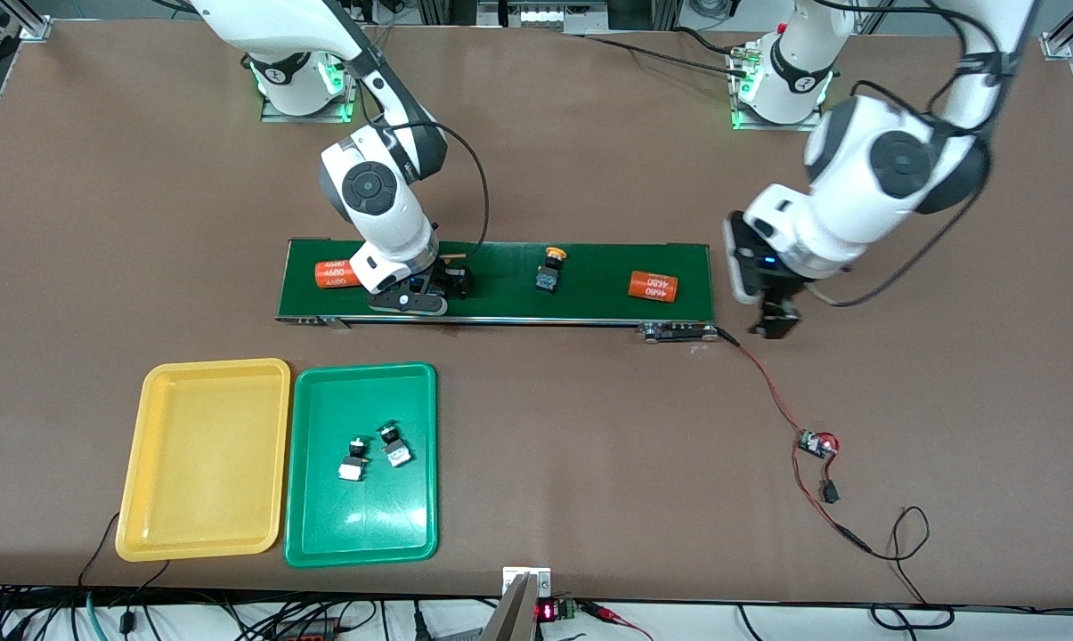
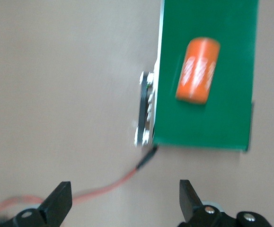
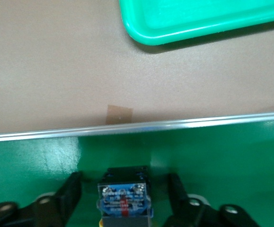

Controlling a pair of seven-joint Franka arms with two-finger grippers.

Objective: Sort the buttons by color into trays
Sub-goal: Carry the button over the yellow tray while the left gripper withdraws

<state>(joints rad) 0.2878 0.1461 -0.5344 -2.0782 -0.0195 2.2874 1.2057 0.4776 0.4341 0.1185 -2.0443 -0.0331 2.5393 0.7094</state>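
Note:
My right gripper is low over the conveyor belt, open. Its fingers stand either side of a yellow button with a gap on each side; in the right wrist view the gripper frames the button's black body. A second yellow button stands on the belt's middle. Two green buttons lie in the green tray. The yellow tray beside it holds nothing. My left gripper is open and empty over the bare table by the belt's end, above a red wire.
Two orange cylinders lie on the belt, one beside my right gripper, one near the left arm's end. The red wire runs to a small circuit board. The green tray's corner shows in the right wrist view.

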